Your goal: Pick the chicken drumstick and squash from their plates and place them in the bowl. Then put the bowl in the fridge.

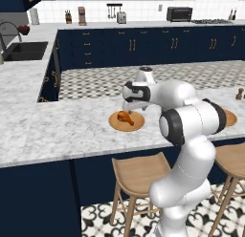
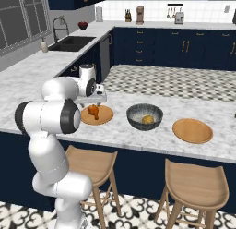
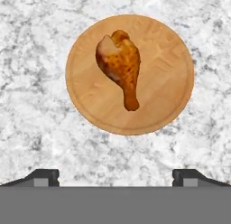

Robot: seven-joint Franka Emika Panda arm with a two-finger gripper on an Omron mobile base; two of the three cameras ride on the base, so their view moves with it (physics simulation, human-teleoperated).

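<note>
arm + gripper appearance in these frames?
Glossy white rounded arm links, with dark grey to black bands and caps at the joints. The white hand ends in a gripper with two small dark finger tips, each with a lighter grey patch. No cables or markings visible.

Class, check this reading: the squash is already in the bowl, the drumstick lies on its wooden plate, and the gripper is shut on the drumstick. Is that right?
Not quite. The gripper is open above the drumstick, not shut on it, as the hand view shows. The rest holds: the squash sits in the bowl, and the drumstick lies on its plate.
</note>
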